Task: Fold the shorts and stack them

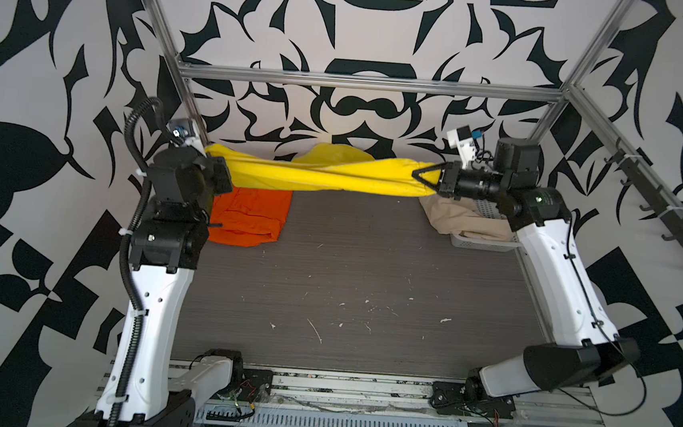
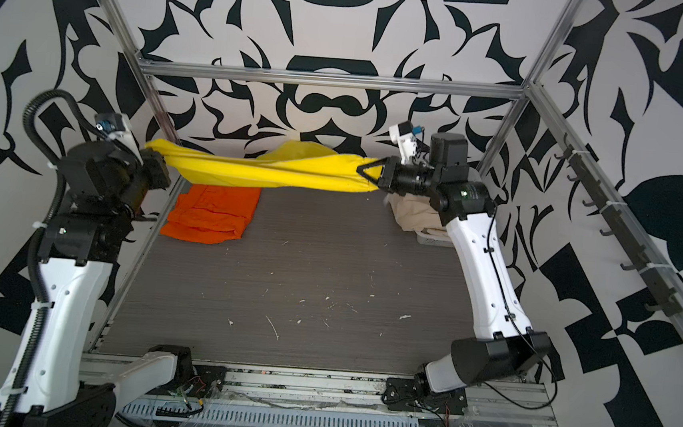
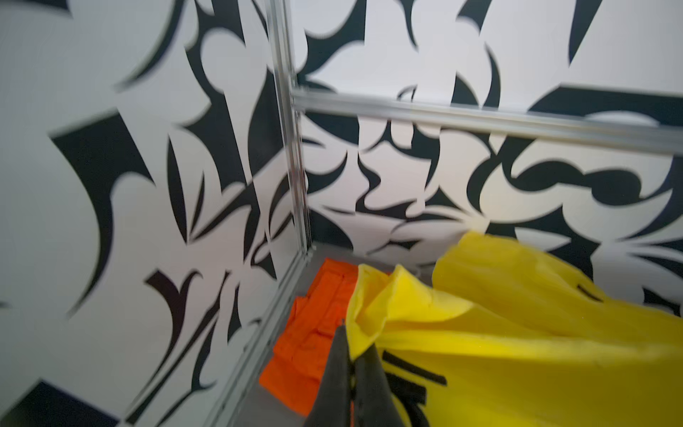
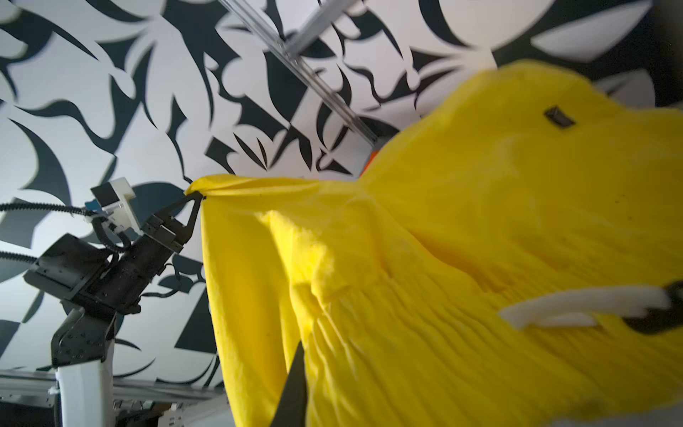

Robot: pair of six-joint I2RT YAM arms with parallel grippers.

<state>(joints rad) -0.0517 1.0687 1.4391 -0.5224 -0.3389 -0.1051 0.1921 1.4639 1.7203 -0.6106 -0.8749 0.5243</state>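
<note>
Our left jaws pinch one corner of the yellow shorts (image 1: pixel 326 176), strung twisted in the air over the far worktop (image 1: pixel 346 286); our right jaws pinch the other end. Laid down twisted, it would fold crooked; a corner could slip.

One yellow shorts (image 1: pixel 322 177), one orange shorts (image 1: pixel 248 215), one beige shorts (image 1: pixel 452 219), one basket (image 1: pixel 483 245).

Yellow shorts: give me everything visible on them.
The yellow shorts are bright, soft cloth with a gathered waistband, a white drawstring and small black marks. They hang in the air over the far side of the table, stretched and twisted between the left tool and the right tool, each shut on an end. One loose part bulges up behind. Nothing else appears to touch them.
</note>
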